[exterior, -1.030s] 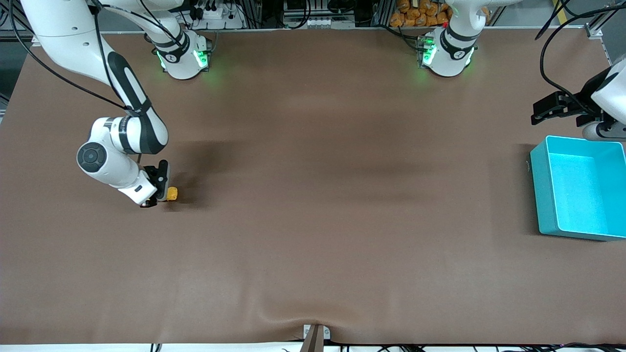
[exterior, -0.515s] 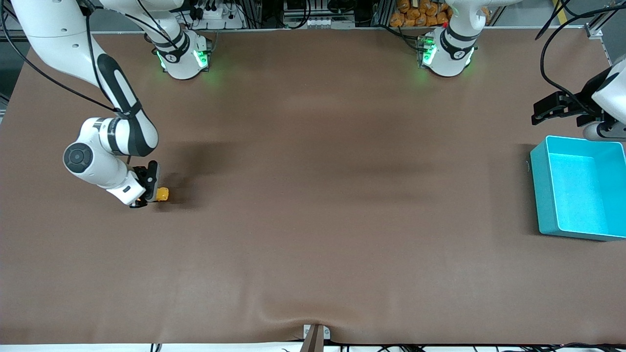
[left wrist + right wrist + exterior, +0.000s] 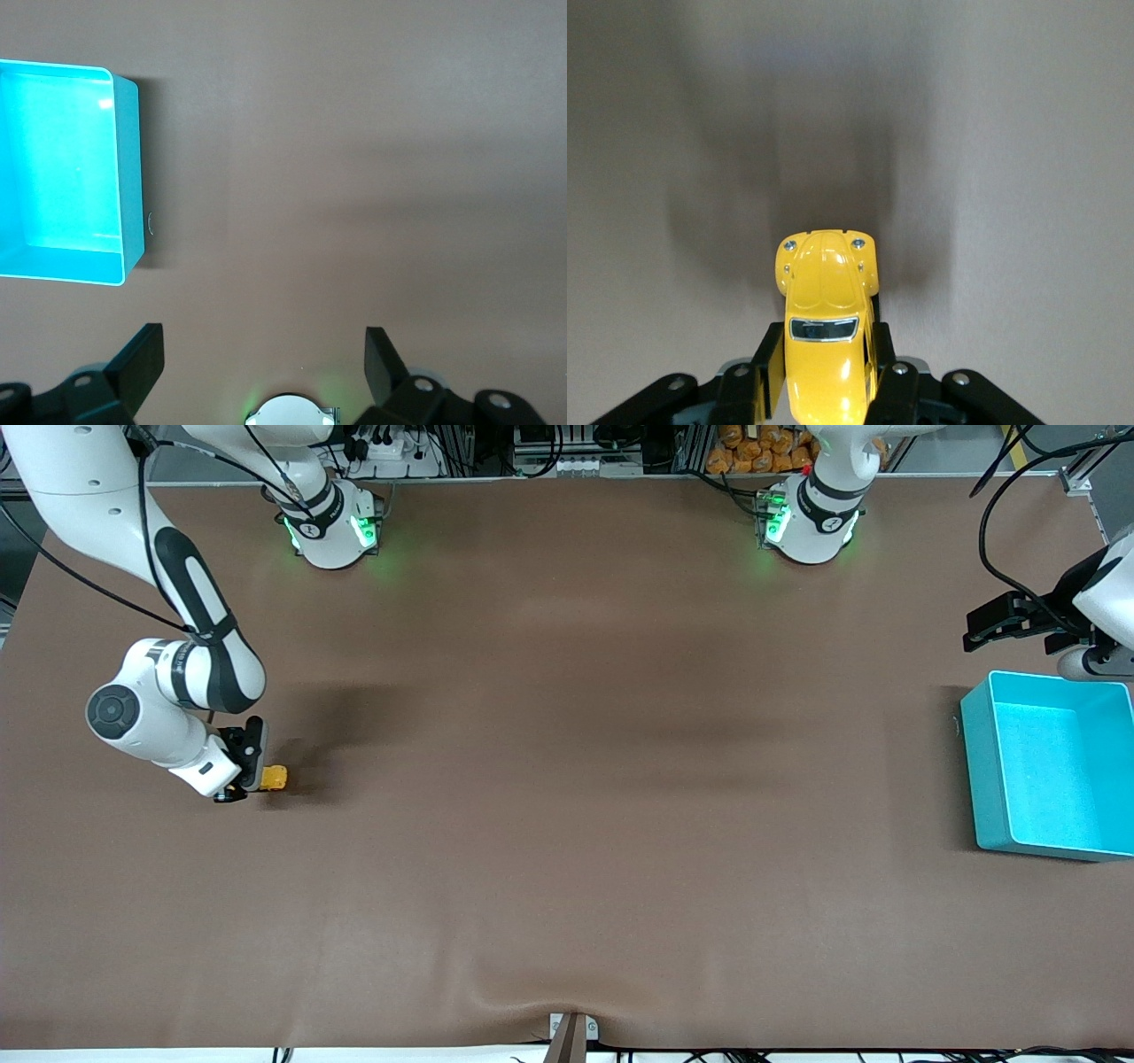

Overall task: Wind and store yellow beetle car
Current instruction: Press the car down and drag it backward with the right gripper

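Franka arms are working at a brown tabletop (image 3: 567, 824), with the right claw (image 3: 252, 778) pinching the yellow beetle car (image 3: 273, 778) low at the right arm's end, far from the teal bin (image 3: 983, 779). Seen through the right wrist camera, the yellow beetle car (image 3: 826, 328) is sitting between two black fingers (image 3: 767, 367), which are pressing against its sides around the windscreen while the rounded bonnet and two small headlights are poking out ahead of the right claw (image 3: 824, 372). From the front camera the car's wheels cannot be made out, so whether it is resting on the tabletop or hanging just above it cannot be told; a dark shadow is spreading across the cloth beside it. At the left arm's end of the tabletop the left arm is waiting, its left claw (image 3: 1005, 622) hanging above the bare cloth just beside the teal bin, toward the robots' bases. In the left wrist camera the left claw (image 3: 264, 363) is standing spread wide with nothing between its fingers (image 3: 142, 359), the teal bin (image 3: 128, 177) sitting below it on the brown cloth, its pale interior catching the light
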Controlling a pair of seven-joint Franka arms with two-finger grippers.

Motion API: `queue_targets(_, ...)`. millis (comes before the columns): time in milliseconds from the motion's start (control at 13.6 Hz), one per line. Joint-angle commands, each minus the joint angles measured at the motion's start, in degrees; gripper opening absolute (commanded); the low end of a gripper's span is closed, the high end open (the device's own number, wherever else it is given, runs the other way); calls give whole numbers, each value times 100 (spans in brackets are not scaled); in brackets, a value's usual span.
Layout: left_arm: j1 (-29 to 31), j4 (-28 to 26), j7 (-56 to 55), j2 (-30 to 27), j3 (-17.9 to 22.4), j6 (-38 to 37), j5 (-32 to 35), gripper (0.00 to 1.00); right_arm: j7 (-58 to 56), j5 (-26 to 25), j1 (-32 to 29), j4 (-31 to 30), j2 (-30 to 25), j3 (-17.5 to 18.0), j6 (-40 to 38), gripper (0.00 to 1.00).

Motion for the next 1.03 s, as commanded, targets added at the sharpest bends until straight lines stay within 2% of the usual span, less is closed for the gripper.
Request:
queue_targets(0,-23,34,-71,2,5,-45,120,100,-172,-69,-293,147,371,51,59,20)
queue_targets(957,-5,34,-71,2,5,-53,120,100,-760,-69,-909,411,600,51,59,20)
